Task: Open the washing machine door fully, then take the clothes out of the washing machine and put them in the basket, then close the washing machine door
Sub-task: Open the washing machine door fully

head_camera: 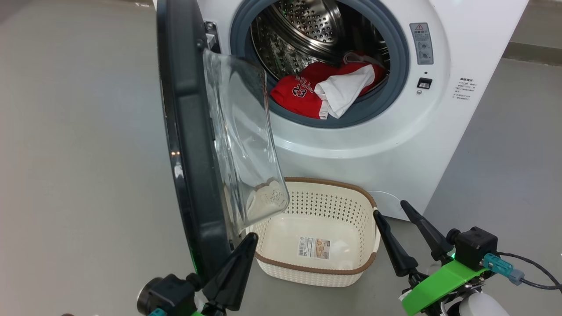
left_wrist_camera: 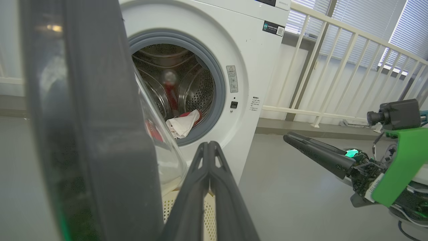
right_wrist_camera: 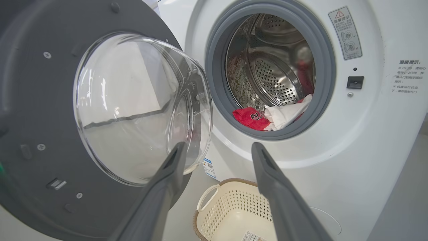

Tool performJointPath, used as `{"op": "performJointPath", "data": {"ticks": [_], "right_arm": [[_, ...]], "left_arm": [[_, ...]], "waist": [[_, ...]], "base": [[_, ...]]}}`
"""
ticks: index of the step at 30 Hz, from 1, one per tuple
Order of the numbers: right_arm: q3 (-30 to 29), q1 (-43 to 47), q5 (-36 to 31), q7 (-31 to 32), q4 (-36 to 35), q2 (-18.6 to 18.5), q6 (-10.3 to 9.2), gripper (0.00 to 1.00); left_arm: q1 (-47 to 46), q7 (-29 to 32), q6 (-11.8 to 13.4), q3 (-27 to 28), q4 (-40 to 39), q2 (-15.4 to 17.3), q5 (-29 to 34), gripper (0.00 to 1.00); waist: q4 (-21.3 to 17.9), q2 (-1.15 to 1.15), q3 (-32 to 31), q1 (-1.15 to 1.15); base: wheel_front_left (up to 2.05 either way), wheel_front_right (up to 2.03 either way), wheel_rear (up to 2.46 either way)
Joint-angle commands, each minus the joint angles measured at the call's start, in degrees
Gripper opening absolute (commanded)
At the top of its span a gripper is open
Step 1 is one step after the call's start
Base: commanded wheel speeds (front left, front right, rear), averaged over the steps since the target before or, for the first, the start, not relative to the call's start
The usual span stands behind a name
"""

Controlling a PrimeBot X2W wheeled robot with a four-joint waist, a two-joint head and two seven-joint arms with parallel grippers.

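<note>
The white washing machine (head_camera: 439, 145) stands with its door (head_camera: 186, 145) swung out, edge-on to the head view, the glass bowl (right_wrist_camera: 133, 107) facing the drum. The clothes lie at the drum's mouth: a red jersey (head_camera: 296, 94) with a white garment (head_camera: 347, 87) over it. On the floor below the opening sits the cream basket (head_camera: 307, 204), holding no clothes. My left gripper (head_camera: 252, 239) is shut on nothing, its tip close beside the inner lower edge of the door (left_wrist_camera: 93, 134). To the basket's right, my right gripper (head_camera: 389, 208) is open and points at the machine (right_wrist_camera: 367, 140).
Grey floor (head_camera: 79, 175) spreads to the left of the door and to the right of the machine. A white railing (left_wrist_camera: 334, 67) with window blinds behind it runs along the far side. A cable (head_camera: 531, 267) trails from my right wrist.
</note>
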Motion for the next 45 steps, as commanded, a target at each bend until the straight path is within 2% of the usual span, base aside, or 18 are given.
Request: {"op": "performJointPath", "data": {"ticks": [1, 10, 21, 36, 45], "right_arm": [[1.3, -2.4, 0.2, -0.7, -1.2, 0.0, 0.09, 1.00], [1.5, -2.5, 0.1, -0.7, -1.1, -0.2, 0.09, 1.00], [1.6, -1.8, 0.2, -0.7, -1.1, 0.1, 0.09, 1.00], [1.8, -2.2, 0.0, -0.7, -1.1, -0.1, 0.09, 1.00], [1.5, -3.0, -0.5, -0.7, -1.1, 0.1, 0.09, 1.00]], "left_arm": [[-1.7, -0.5, 0.4, 2.1, -0.7, -0.2, -0.6, 0.00], [-2.0, -1.3, 1.9, 4.5, 2.9, 0.1, -2.2, 0.00], [-1.5, -1.5, 3.3, 7.2, 3.0, 1.8, -3.3, 0.00], [-3.0, -0.8, 5.0, 11.3, 3.9, 4.7, -4.7, 0.00], [-5.5, -0.7, 5.0, 13.4, 6.3, 6.9, -5.3, 0.00]], "waist": [[-0.1, 0.00, 0.0, 0.00], [-0.1, 0.00, 0.2, 0.00], [0.7, 0.00, -0.4, 0.00], [4.0, 0.00, 1.0, 0.00], [5.8, 0.00, 3.0, 0.00]], "base": [[0.00, 0.00, 0.00], [0.00, 0.00, 0.00], [0.00, 0.00, 0.00], [0.00, 0.00, 0.00], [0.00, 0.00, 0.00]]}}
